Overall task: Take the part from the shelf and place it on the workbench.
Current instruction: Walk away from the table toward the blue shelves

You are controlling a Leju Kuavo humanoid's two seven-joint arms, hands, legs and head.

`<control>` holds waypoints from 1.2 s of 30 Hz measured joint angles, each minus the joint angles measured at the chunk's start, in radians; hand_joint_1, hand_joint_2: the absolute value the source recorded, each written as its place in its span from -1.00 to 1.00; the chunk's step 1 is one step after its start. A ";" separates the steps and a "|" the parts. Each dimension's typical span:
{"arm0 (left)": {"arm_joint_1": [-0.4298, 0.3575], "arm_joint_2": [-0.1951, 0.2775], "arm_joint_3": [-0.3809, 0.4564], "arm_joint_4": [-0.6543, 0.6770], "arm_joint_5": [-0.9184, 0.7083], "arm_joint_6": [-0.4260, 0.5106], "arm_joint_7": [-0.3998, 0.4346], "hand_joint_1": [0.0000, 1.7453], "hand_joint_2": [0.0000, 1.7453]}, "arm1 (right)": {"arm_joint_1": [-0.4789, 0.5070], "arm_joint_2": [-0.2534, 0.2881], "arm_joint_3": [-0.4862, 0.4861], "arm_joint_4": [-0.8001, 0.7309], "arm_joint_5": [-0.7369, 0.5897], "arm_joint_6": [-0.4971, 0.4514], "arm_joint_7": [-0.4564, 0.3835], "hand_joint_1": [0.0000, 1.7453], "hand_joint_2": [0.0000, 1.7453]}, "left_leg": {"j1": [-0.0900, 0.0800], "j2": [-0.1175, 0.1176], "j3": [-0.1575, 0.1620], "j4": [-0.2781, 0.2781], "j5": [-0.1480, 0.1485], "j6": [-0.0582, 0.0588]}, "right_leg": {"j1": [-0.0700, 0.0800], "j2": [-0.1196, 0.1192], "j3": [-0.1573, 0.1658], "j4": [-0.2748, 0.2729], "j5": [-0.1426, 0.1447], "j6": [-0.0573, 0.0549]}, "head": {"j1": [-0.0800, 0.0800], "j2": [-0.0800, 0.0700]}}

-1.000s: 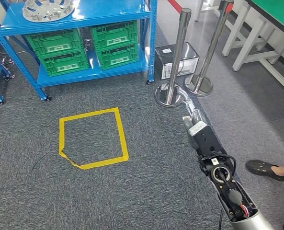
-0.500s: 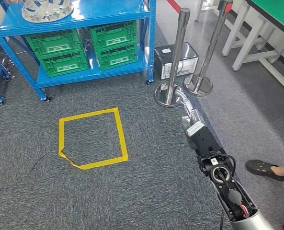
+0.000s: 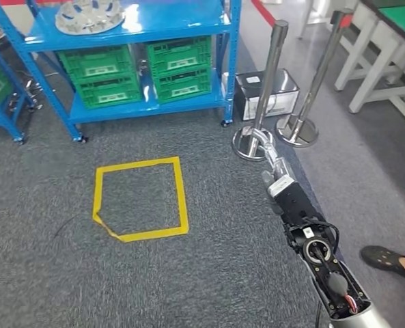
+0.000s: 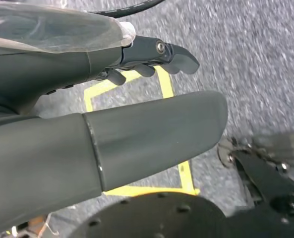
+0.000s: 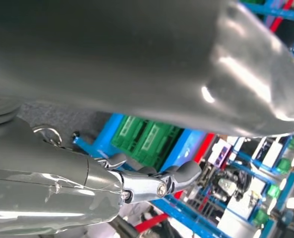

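Your view has swung since a second ago, so the blue shelf [image 3: 138,27] sits more centrally: you are still approaching. The hubcap-like part [image 3: 89,14] lies on its top tier. Right hand [image 3: 270,156] and left hand [image 4: 111,99] hold nothing, fingers loosely extended.

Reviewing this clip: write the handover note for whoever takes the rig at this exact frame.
Left hand: holds nothing, fingers apart, over the yellow floor square.
Right hand: holds nothing, arm stretched forward above the carpet, near the stanchion base.
Part: the silver wheel-cover disc lies on the blue shelf's top level, untouched.
Workbench: off to the right, green top.
Done: nothing yet. Left: approach the shelf, grasp the disc, carry it to the bench.
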 joint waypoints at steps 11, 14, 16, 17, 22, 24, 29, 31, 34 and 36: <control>0.005 -0.002 0.000 0.000 0.000 0.000 -0.001 -1.00 -1.00 | -0.003 0.000 0.002 0.003 -0.001 0.001 0.000 -1.00 -1.00 | -0.006 0.052 -0.159 0.298 -0.113 -0.012 | 0.025 -0.081 -0.011 -0.002 0.003 -0.066 | -0.039 0.000; 0.004 0.000 0.000 0.000 0.000 0.000 -0.001 -1.00 -1.00 | -0.004 0.000 0.002 0.003 -0.001 0.001 0.000 -1.00 -1.00 | -0.019 0.090 -0.053 0.086 -0.022 0.011 | 0.031 -0.106 -0.003 -0.002 -0.002 -0.061 | -0.039 0.000; 0.002 0.000 0.000 0.000 0.000 0.000 -0.001 -1.00 -1.00 | -0.005 0.000 0.002 0.003 -0.001 0.001 0.000 -1.00 -1.00 | -0.030 0.107 -0.023 0.022 -0.006 0.020 | 0.034 -0.118 0.000 -0.002 -0.006 -0.052 | -0.037 0.000; 0.002 0.000 0.000 0.000 0.000 0.000 -0.001 -1.00 -1.00 | -0.005 0.000 0.003 0.003 -0.001 0.001 0.000 -1.00 -1.00 | -0.033 0.100 -0.025 0.021 -0.006 0.022 | 0.035 -0.124 0.002 -0.004 -0.007 -0.046 | -0.036 0.000; 0.003 -0.002 0.000 0.000 0.000 0.000 -0.001 -1.00 -1.00 | -0.005 0.001 0.004 0.002 -0.001 0.001 -0.001 -1.00 -1.00 | -0.028 0.063 -0.017 0.002 0.005 0.047 | 0.028 -0.069 -0.051 0.126 -0.089 -0.027 | -0.022 0.000; 0.002 -0.002 0.000 0.000 -0.001 0.000 -0.001 -1.00 -1.00 | -0.004 0.000 0.004 0.003 -0.001 0.001 -0.001 -1.00 -1.00 | -0.031 0.046 -0.016 0.002 0.003 0.051 | 0.029 -0.050 -0.120 0.265 -0.144 -0.026 | -0.011 0.000; 0.002 -0.005 0.000 0.000 -0.002 -0.003 -0.001 -1.00 -1.00 | -0.004 0.000 0.004 0.006 -0.001 0.001 -0.001 -1.00 -1.00 | -0.039 -0.004 -0.004 0.005 -0.002 0.050 | 0.037 -0.019 -0.054 0.084 -0.009 -0.050 | 0.000 0.000; 0.001 -0.007 0.000 0.000 -0.002 -0.003 -0.001 -1.00 -1.00 | -0.005 0.000 0.004 0.006 -0.001 0.001 -0.001 -1.00 -1.00 | -0.039 -0.020 -0.008 0.007 -0.003 0.043 | 0.040 0.001 -0.019 0.002 0.016 -0.062 | 0.000 0.000; 0.005 -0.006 0.000 0.000 -0.002 -0.003 0.000 -1.00 -1.00 | -0.006 0.000 0.004 0.006 -0.001 0.001 -0.001 -1.00 -1.00 | -0.035 -0.030 -0.013 0.008 -0.004 0.028 | 0.041 -0.009 -0.011 -0.015 0.016 -0.072 | 0.000 0.000; 0.005 -0.005 0.000 0.000 -0.002 -0.002 0.000 -1.00 -1.00 | -0.006 0.001 0.004 0.006 -0.001 0.001 -0.001 -1.00 -1.00 | -0.037 -0.001 -0.039 0.061 -0.036 0.018 | 0.033 -0.023 -0.001 -0.028 0.020 -0.081 | -0.010 0.000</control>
